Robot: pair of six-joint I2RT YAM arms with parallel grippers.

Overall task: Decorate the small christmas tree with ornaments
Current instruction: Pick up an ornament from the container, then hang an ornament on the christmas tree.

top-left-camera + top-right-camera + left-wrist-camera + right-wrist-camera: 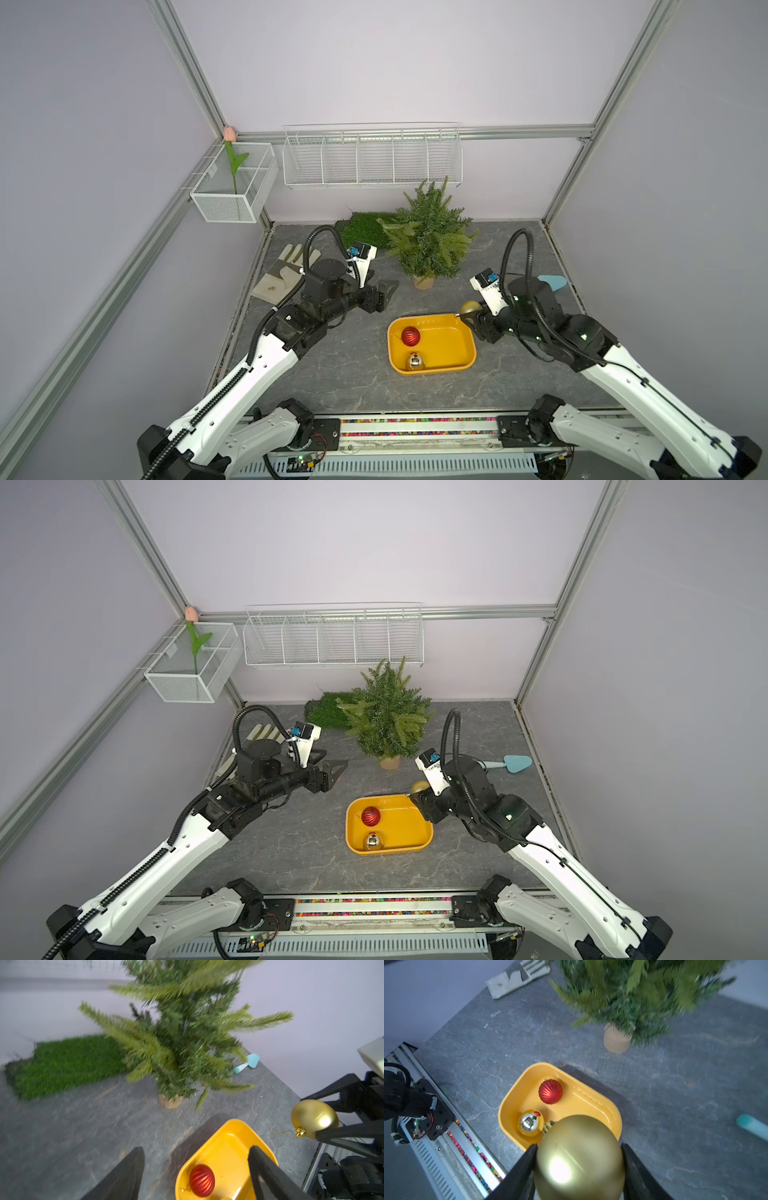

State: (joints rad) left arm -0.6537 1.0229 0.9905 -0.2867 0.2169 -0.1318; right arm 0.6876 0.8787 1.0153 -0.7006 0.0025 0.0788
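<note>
The small christmas tree (428,232) (639,991) stands upright at the back of the table on its beige base. My right gripper (469,316) (579,1145) is shut on the gold ornament (471,307) (313,1118), held high above the table. Two ornaments lie in the yellow tray: a ribbed red one (410,336) (550,1091) and a mirror-like silver one (414,361) (530,1122). Left of the tree's base, my left gripper (388,289) (195,1149) hangs open with nothing between its fingers.
A grass mat (361,230) lies behind the left arm and a work glove (282,274) at the table's left edge. A blue trowel (552,282) rests at the right edge. A wire basket (372,156) and a mesh box with a tulip (232,187) hang on the walls.
</note>
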